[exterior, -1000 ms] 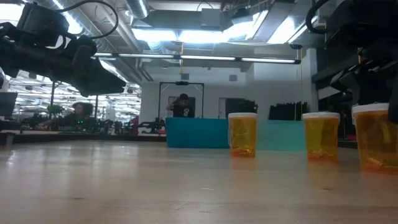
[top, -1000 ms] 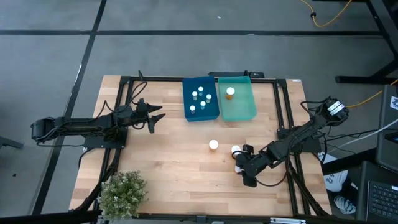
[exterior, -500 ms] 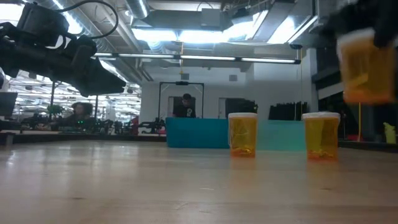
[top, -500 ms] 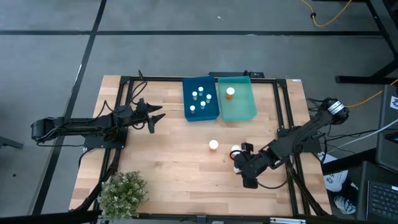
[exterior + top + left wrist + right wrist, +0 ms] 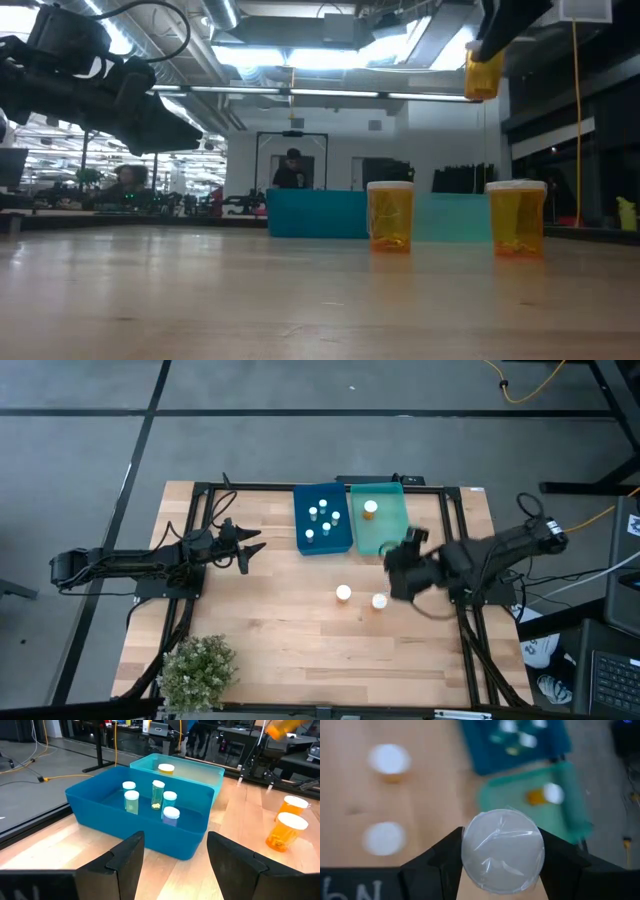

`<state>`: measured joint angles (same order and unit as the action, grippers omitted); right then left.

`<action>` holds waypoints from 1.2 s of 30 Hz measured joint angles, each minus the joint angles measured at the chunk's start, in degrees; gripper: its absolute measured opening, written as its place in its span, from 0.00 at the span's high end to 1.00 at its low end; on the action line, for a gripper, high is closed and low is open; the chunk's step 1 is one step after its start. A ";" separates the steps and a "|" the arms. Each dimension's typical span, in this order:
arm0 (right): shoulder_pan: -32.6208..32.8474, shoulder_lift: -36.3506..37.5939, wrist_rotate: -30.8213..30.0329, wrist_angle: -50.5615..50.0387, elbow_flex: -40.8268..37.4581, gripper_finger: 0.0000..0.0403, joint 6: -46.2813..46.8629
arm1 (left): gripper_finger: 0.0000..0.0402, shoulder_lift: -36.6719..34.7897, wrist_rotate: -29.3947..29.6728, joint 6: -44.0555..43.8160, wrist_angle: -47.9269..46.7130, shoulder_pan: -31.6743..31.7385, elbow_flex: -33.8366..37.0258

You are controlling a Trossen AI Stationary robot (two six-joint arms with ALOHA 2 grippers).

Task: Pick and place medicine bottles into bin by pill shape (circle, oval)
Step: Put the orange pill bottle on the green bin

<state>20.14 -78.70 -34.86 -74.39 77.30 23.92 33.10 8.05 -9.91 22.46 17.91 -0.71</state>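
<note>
the sorting looks well past halfway. the blue bin (image 5: 323, 518) holds the five small whitish bottles (image 5: 152, 800), all standing upright in a loose cluster. the teal bin (image 5: 381, 520) beside it holds one amber bottle (image 5: 370, 508), cap up. two more amber bottles (image 5: 391, 215) stand on the table (image 5: 270, 610) near its middle, close together but apart, well short of the bins.

the fourth amber one, the held bottle (image 5: 502, 851), is in the air. the right gripper (image 5: 405, 572) has it clamped between its fingers, raised above the table just beside the near corner of the teal bin, between that bin and the two standing bottles. in the right wrist view the white cap fills the gap between the fingers and faces the camera, so the bottle's long axis runs along the gripper's own line of sight, cap toward the wrist, base toward the table and bins. the low view shows only a slice of amber body high up, so its exact tilt there is hard to tell.

the left gripper (image 5: 172, 860) waits near the blue bin's left side, fingers spread wide, holding nothing.

what seems left: drop this bottle into a bin, then sort the two on the table.
</note>
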 joint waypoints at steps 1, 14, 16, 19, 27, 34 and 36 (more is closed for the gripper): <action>-2.11 1.12 -0.56 -0.62 0.00 0.49 -0.69 | 0.48 0.00 0.00 -0.02 0.00 0.00 0.00; -33.60 16.56 17.62 16.26 -9.99 0.48 -16.49 | 0.48 0.00 0.00 -0.02 -0.11 0.00 0.00; -37.45 16.91 21.75 22.22 -14.97 0.48 -19.28 | 0.48 0.00 0.01 -0.01 -0.13 0.00 0.00; -42.39 15.49 26.79 31.77 -22.19 0.48 -23.10 | 0.48 0.00 0.01 -0.02 -0.14 0.00 0.00; -55.15 8.55 31.51 41.27 -28.26 0.48 -22.75 | 0.48 -0.01 0.00 -0.02 -0.13 0.00 0.00; -57.42 2.62 35.49 44.35 -28.26 0.48 -22.80 | 0.48 -0.01 0.01 -0.01 -0.13 0.00 0.00; -57.46 1.55 35.57 46.15 -28.26 0.48 -22.88 | 0.48 -0.01 0.01 -0.02 -0.13 0.00 0.00</action>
<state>-37.32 -77.15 0.71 -28.24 49.04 1.04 33.09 8.06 -9.93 22.33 17.91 -0.71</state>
